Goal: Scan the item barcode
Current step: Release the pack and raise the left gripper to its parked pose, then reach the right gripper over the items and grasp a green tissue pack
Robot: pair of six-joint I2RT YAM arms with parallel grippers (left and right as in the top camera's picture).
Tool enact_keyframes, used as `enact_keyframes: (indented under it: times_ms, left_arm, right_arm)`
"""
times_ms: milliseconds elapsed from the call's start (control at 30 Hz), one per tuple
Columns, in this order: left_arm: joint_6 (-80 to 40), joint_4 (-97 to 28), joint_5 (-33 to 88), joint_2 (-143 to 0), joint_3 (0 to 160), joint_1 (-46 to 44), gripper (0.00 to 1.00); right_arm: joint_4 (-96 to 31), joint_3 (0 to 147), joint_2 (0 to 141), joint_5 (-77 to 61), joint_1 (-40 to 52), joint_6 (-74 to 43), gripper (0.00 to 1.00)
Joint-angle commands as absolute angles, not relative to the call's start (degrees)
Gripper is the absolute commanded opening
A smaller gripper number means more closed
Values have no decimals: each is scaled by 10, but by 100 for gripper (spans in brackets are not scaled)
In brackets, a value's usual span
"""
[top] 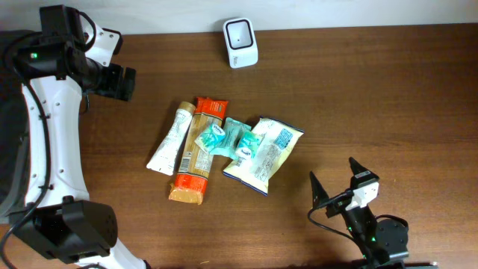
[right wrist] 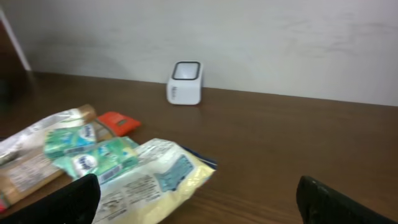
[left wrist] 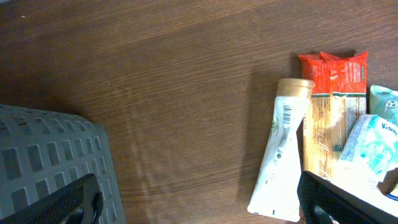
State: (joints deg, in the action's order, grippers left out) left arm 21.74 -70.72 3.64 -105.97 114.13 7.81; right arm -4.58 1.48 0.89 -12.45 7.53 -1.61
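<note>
A small white barcode scanner (top: 240,42) stands at the table's far edge, also visible in the right wrist view (right wrist: 185,82). A heap of items lies mid-table: a white tube (top: 170,138) (left wrist: 283,149), an orange and red bar packet (top: 198,149) (left wrist: 328,106), teal packets (top: 224,138) (right wrist: 87,155) and a white-yellow bag (top: 263,153) (right wrist: 149,183). My left gripper (top: 119,82) (left wrist: 202,208) hovers open at the far left, apart from the heap. Open and holding nothing, my right gripper (top: 337,183) (right wrist: 199,205) hovers at the front right, just right of the bag.
A grey slotted basket (left wrist: 50,162) lies under the left gripper's left finger in the left wrist view. A pale wall (right wrist: 249,37) rises behind the scanner. Bare wooden tabletop (top: 388,97) stretches to the right of the heap.
</note>
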Motion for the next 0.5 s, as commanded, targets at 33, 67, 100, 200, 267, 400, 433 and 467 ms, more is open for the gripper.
enact_keyframes:
  times_ms: [33, 67, 100, 200, 267, 400, 433, 467]
  left_arm:
    - [228, -706, 43, -1050, 1145, 81, 99]
    - [228, -706, 43, -1050, 1145, 81, 99]
    - [228, -706, 43, -1050, 1145, 81, 99]
    - [228, -706, 43, -1050, 1145, 81, 99]
    - [228, -706, 43, -1050, 1145, 81, 99]
    - [228, -706, 43, -1050, 1145, 81, 99]
    - [228, -706, 43, -1050, 1145, 81, 99]
    - [228, -706, 43, -1050, 1145, 81, 99]
  right_arm:
    - [-98, 97, 59, -189, 71, -24, 99]
    - [-117, 123, 83, -190, 71, -23, 99]
    - [-137, 154, 112, -191, 71, -23, 99]
    - [-199, 263, 226, -193, 71, -23, 99]
    - [-235, 339, 312, -207, 71, -23, 99]
    - [-308, 456, 453, -244, 71, -24, 99]
    - [-322, 474, 476, -252, 71, -24, 99]
    - [-356, 516, 527, -267, 71, -24, 99]
